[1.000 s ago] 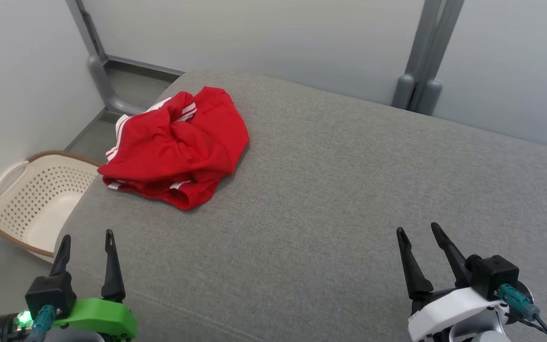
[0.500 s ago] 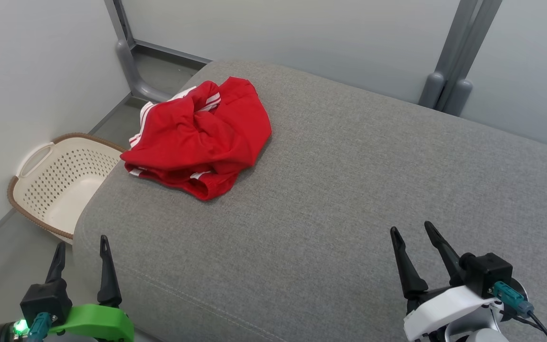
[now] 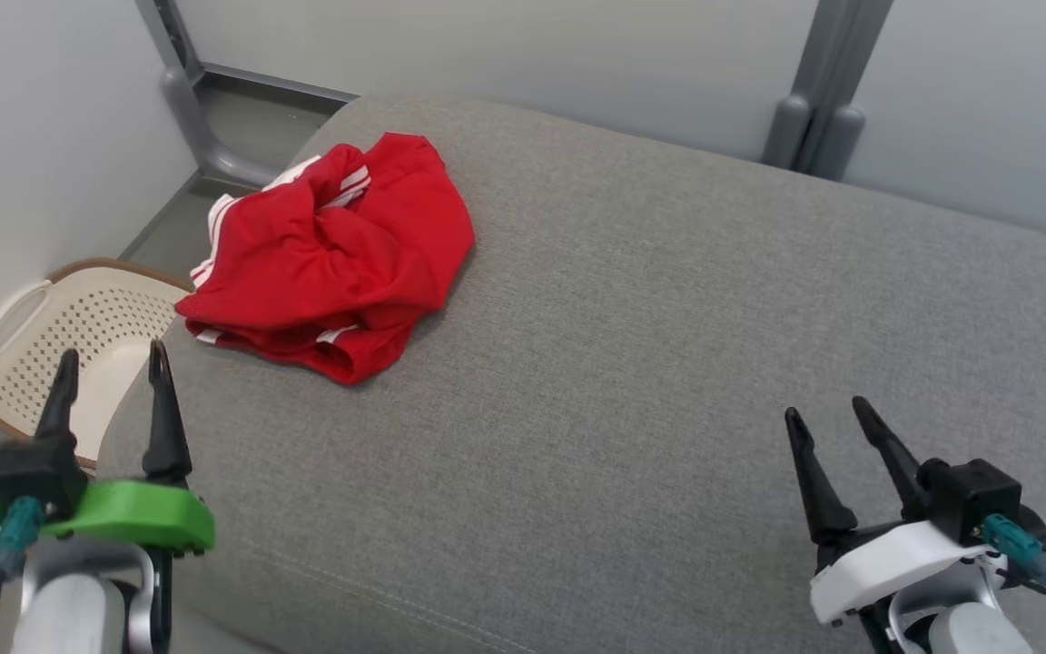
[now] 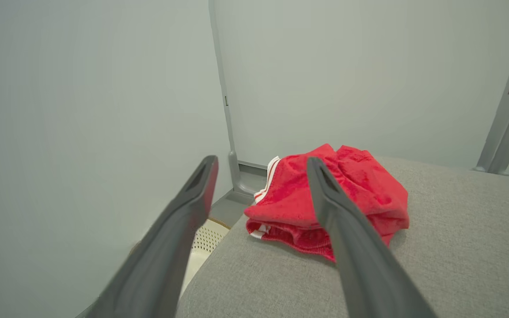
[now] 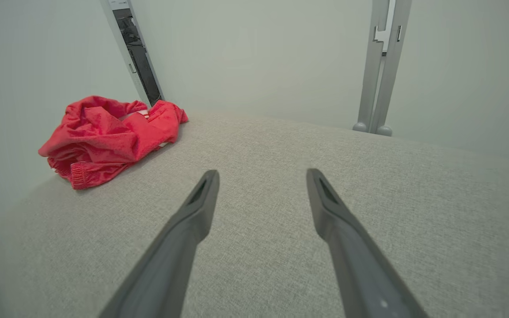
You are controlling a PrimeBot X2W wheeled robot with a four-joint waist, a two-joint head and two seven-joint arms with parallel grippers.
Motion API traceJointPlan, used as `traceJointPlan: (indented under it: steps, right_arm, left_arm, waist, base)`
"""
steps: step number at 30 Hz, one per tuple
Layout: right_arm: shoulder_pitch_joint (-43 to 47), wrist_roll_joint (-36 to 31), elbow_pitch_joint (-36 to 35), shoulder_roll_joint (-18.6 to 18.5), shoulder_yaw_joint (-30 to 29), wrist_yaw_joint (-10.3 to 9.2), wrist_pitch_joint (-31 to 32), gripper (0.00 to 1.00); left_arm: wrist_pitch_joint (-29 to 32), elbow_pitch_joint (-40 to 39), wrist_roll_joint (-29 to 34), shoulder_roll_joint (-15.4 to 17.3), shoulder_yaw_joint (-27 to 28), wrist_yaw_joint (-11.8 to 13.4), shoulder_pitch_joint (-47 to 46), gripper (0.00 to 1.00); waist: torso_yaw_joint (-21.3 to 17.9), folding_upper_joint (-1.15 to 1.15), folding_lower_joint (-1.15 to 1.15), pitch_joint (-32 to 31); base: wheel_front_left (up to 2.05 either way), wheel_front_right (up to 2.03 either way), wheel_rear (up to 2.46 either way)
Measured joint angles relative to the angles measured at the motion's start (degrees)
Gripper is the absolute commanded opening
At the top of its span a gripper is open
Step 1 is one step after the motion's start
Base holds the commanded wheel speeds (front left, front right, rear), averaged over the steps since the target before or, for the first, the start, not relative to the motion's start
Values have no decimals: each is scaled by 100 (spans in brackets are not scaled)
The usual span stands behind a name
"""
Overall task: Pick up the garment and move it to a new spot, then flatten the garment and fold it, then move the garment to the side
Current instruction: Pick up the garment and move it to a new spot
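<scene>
While the crumpled red white-striped garment [image 3: 332,263] lies near the grey cushion's [image 3: 623,363] far left corner, my left gripper [image 3: 112,351] and right gripper [image 3: 824,407] stand wide open, empty.

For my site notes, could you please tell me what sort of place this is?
Probably a partitioned test bay staged for laundry folding: pale panels on grey posts, a grey cushion bearing a red garment, and a basket beside it.
</scene>
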Motion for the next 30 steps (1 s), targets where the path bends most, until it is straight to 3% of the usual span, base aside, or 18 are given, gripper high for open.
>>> traceJointPlan:
  steps: [15, 21, 30]
  right_arm:
    - [-272, -121, -638, -833, -1152, 0, 155, 100]
    - [-309, -144, -887, -891, -1479, 0, 176, 100]
    - [-302, -141, -1033, -934, -1562, 1, 226, 100]
  left_arm:
    - [245, 320, -331, 549, 414, -146, -2414, 100]
    - [320, 927, -606, 789, 697, -225, -2853, 100]
    - [973, 2385, -782, 1042, 672, -387, -3157, 100]
  waist:
    - [-864, 0, 0, 1121]
    - [-1305, 0, 1, 1613]
    - [-1823, 0, 1, 2154]
  base:
    - [0, 0, 0]
    - [0, 0, 0]
    - [0, 0, 0]
